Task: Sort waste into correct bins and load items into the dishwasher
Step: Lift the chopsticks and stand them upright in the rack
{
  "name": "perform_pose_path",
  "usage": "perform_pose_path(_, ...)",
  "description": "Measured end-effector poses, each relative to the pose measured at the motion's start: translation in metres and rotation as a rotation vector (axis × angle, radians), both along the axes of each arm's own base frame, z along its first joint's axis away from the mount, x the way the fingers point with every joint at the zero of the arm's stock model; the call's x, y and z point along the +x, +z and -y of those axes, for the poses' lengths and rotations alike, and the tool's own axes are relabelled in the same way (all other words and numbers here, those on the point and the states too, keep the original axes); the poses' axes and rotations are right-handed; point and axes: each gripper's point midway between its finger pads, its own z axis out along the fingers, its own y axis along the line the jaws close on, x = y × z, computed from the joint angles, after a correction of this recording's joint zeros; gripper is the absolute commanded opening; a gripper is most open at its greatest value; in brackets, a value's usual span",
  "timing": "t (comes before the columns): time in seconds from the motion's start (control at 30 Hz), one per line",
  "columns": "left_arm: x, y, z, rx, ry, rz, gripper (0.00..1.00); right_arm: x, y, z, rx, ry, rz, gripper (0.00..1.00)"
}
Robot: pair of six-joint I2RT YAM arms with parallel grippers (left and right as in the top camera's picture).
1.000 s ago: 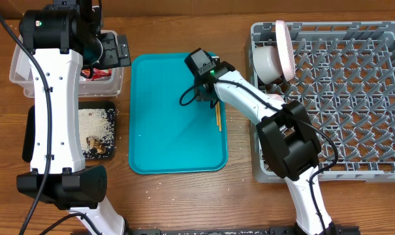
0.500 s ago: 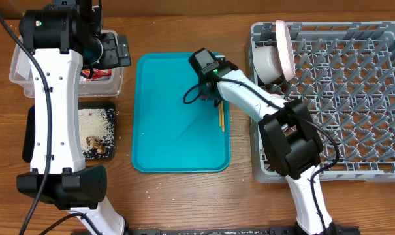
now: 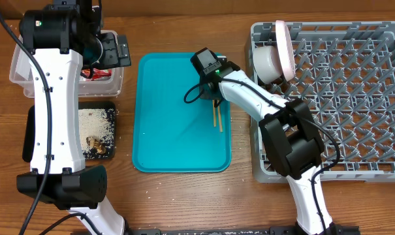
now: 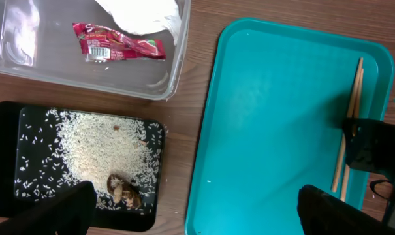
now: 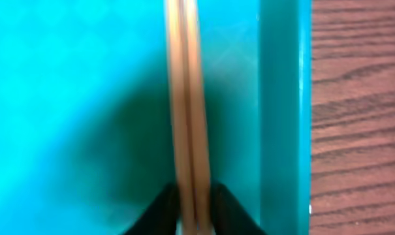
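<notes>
Wood-grain table (image 3: pixel 184 196) carries a teal tray (image 3: pixel 171 130) at its middle. 2 chopsticks (image 3: pixel 217 119) lie side by side on the tray, just inside its 3 o'clock edge, running from 12 toward 6 o'clock. The right gripper (image 5: pixel 192 219) is down on their middle, and its 2 fingers press in on both sticks, pinching the pair.

At 3 o'clock from the tray sits the grey dish rack (image 3: pixel 354 98). A pink plate (image 3: pixel 285 46) stands on edge in its 11 o'clock corner, with a white vessel (image 3: pixel 268 63), cup or bowl I cannot tell, leaning against it.

At 10 o'clock from the tray, the clear tub (image 4: pixel 177 59) holds the red wrapper (image 4: pixel 119 47) and the white tissue (image 4: pixel 145 13). Just below it, at 8 o'clock, the black tray (image 4: pixel 8 130) holds rice (image 4: pixel 99 143) and brown scraps (image 4: pixel 124 192).

The left gripper (image 4: pixel 194 207) hangs above this side with its fingers spread wide, holding nothing.
</notes>
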Motion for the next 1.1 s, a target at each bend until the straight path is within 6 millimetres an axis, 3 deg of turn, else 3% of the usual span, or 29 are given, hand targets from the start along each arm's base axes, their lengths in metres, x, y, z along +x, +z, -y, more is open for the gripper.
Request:
perform_pose_path(0.37,0.0,0.0,0.0,0.0,0.0,0.0,1.0,-0.008,-0.001,-0.001,0.01,0.004,-0.023,0.06)
perform_pose_path(0.4,0.0,0.0,0.0,0.0,0.0,0.0,1.0,-0.009,-0.001,-0.002,0.013,0.007,-0.029,0.07)
perform_pose_path(0.43,0.0,0.0,0.0,0.0,0.0,0.0,1.0,-0.011,-0.001,-0.002,0.016,0.008,-0.037,0.17)
perform_pose_path(0.53,0.0,0.0,0.0,0.0,0.0,0.0,1.0,-0.019,-0.002,-0.003,0.03,0.006,-0.074,0.31)
perform_pose_path(0.6,0.0,0.0,0.0,0.0,0.0,0.0,1.0,-0.024,-0.002,-0.003,0.042,-0.001,-0.094,0.33)
perform_pose_path(0.67,0.0,0.0,0.0,0.0,0.0,0.0,1.0,-0.027,-0.002,-0.004,0.048,0.002,-0.103,0.28)
perform_pose_path(0.77,0.0,0.0,0.0,0.0,0.0,0.0,1.0,-0.031,-0.003,-0.002,0.057,-0.01,-0.105,0.09)
perform_pose_path(1.0,0.0,0.0,0.0,0.0,0.0,0.0,1.0,-0.033,-0.002,-0.002,0.066,-0.02,-0.113,0.05)
perform_pose_path(1.1,0.0,0.0,0.0,0.0,0.0,0.0,1.0,-0.043,0.0,0.0,0.051,-0.018,-0.169,0.05)
